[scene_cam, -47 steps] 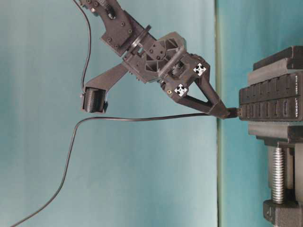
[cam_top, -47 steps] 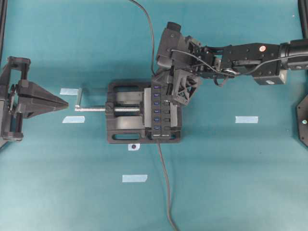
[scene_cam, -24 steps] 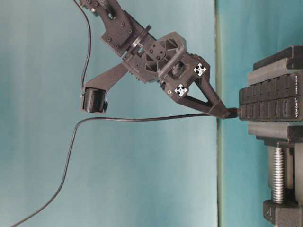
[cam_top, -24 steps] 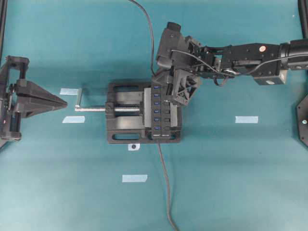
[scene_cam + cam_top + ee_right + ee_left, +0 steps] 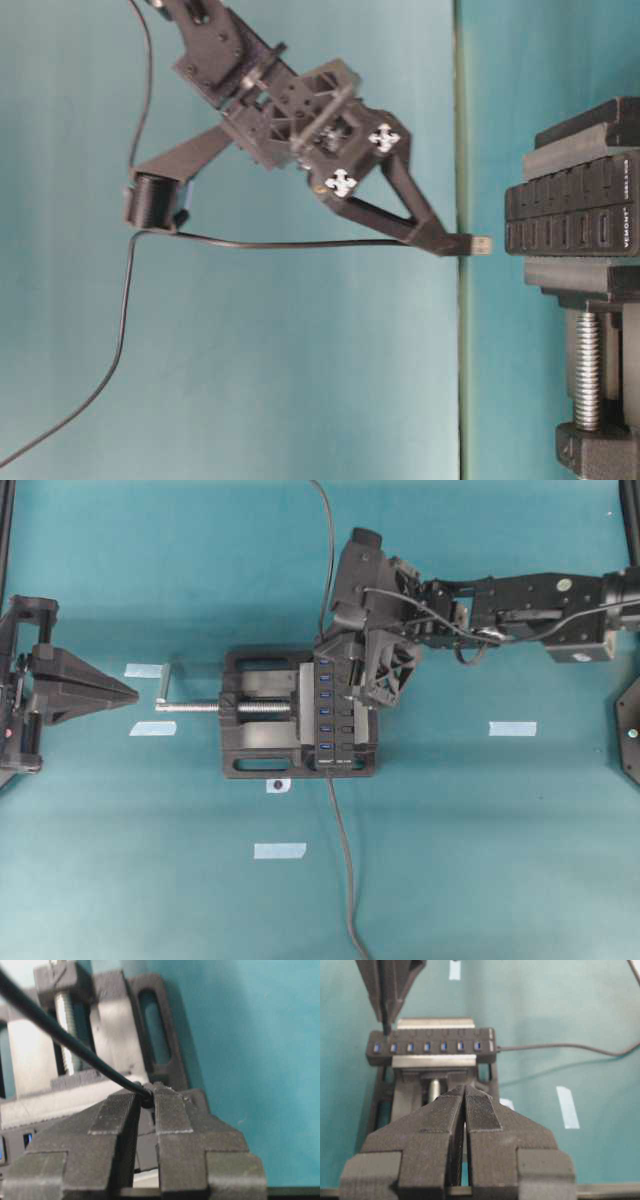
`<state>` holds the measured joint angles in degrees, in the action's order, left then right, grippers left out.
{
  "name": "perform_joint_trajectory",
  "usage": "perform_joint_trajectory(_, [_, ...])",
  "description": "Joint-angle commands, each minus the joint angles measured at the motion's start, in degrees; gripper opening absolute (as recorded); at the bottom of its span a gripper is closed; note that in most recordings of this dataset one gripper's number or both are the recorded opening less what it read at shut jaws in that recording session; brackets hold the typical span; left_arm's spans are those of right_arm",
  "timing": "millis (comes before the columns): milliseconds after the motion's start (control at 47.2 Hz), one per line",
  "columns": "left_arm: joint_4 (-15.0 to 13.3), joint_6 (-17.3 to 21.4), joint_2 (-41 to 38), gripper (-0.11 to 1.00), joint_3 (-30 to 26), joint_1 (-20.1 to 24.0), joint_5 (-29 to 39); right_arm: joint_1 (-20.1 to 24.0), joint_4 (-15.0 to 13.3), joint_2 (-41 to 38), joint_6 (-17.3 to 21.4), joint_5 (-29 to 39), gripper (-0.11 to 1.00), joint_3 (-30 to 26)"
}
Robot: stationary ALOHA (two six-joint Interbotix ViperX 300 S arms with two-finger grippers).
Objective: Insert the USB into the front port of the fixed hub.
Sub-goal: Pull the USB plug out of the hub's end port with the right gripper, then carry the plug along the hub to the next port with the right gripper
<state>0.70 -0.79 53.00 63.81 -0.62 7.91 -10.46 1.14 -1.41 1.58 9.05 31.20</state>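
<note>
In the overhead view the right gripper [image 5: 352, 685] covers the 12 o'clock end of the hub [image 5: 327, 720], so the plug is hidden there and only six of the blue ports can be counted. The right wrist view is blurred and shows the cable pinched between the fingertips [image 5: 170, 1110]. The table-level view is clearest: the right gripper [image 5: 440, 240] has its jaws nearly closed on the USB plug [image 5: 472, 244], whose metal tip sticks out toward 3 o'clock, near the hub [image 5: 570, 218] but apart from it, a gap showing between them. The cable [image 5: 280, 243] trails off toward 9 o'clock and runs out of the picture. The hub sits clamped in one black vise [image 5: 255, 750] with a silver screw. The left gripper [image 5: 465, 1102] is at the 9 o'clock edge of the table, jaws pressed together on nothing. Five pale tape strips [image 5: 512, 728] lie on the teal table [image 5: 480, 860].
</note>
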Motion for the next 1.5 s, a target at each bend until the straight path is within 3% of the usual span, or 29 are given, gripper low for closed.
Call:
perform_joint_trajectory(0, [0.18, -0.09, 0.00, 0.00, -1.05, -0.09, -0.62, 0.53, 0.09, 2.72, 0.44, -0.18, 0.06, -1.41])
perform_joint_trajectory(614, [0.18, -1.32, 1.05, 0.00, -0.79, -0.09, -0.70, 3.34, 0.62, 6.68, 0.53, 5.10, 0.06, -2.11])
perform_joint_trajectory(847, [0.18, -2.29, 1.05, 0.00, -0.79, -1.32, -0.70, 3.78, 0.88, 9.05, 3.96, 6.86, 0.06, -1.85])
perform_joint_trajectory(1482, [0.18, -2.20, 0.88, 0.00, -0.88, -1.41, -0.70, 8.96, 0.79, 9.40, 5.54, 5.71, 0.06, -0.09])
